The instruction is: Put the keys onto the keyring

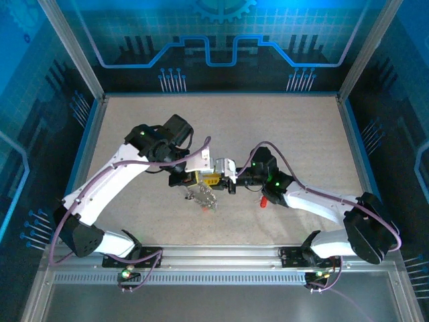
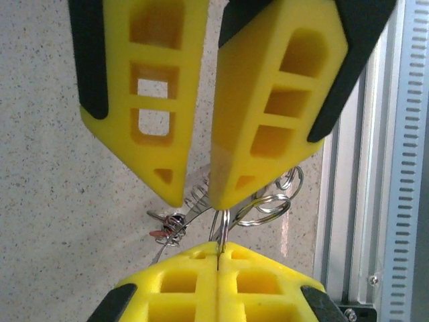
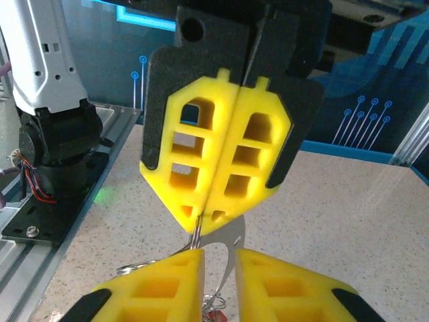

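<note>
My left gripper (image 1: 205, 179) (image 2: 220, 245) is shut on the keyring (image 2: 223, 228), a thin metal loop standing edge-on between its yellow pads, held above the middle of the table. Under it hang small split rings (image 2: 268, 204) and a bunch of keys (image 1: 204, 198) (image 2: 169, 228), one red-headed. My right gripper (image 1: 226, 182) (image 3: 220, 260) faces the left gripper (image 3: 204, 218) tip to tip. Its jaws stand slightly apart, and a flat silvery piece (image 3: 234, 241) passes through the gap unpinched. Another red key (image 1: 265, 200) lies on the table under the right arm.
The speckled table (image 1: 295, 134) is walled by blue panels at the back and sides. An aluminium rail (image 1: 214, 258) with the arm bases runs along the near edge. The left arm's base (image 3: 53, 147) stands close by in the right wrist view.
</note>
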Tool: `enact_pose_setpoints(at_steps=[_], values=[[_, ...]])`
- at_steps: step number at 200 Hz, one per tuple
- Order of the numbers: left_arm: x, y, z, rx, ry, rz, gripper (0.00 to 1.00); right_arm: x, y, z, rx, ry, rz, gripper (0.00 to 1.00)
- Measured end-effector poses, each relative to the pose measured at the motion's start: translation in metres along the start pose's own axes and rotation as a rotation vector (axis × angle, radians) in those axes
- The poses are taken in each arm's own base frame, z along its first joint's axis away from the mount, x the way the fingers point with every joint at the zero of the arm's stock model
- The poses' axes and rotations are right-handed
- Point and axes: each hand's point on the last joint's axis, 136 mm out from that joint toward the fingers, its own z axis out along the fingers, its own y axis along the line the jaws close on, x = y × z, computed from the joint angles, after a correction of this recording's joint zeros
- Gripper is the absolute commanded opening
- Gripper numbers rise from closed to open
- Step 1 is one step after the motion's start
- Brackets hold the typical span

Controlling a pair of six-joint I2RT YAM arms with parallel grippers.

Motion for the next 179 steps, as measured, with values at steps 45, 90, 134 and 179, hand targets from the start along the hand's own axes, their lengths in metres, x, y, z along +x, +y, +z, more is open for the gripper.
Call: enact_pose_setpoints(at_steps=[45, 90, 134, 179], values=[[-0.0011, 0.0017, -0.0041, 0.013, -0.057, -0.034, 0.00, -0.0014, -0.0012, 0.0000, 0.006, -0.005, -0.003, 0.28], [-0.0024, 0.0066, -0.0059, 0.001, -0.074, -0.039, 0.00, 0.0037, 0.0072, -0.0016, -0.032, 0.017, -0.003, 0.28], [-0.0020, 0.0061, -0.0045, 0.005, -0.075, -0.040, 0.00, 0.0053, 0.0085, -0.0017, -0.040, 0.026, 0.004, 0.28], [-0.0046, 0.0059, -0.0035, 0.011, -0.091, -0.036, 0.00, 0.0047, 0.0054, 0.0013, -0.037, 0.023, 0.024, 0.27]])
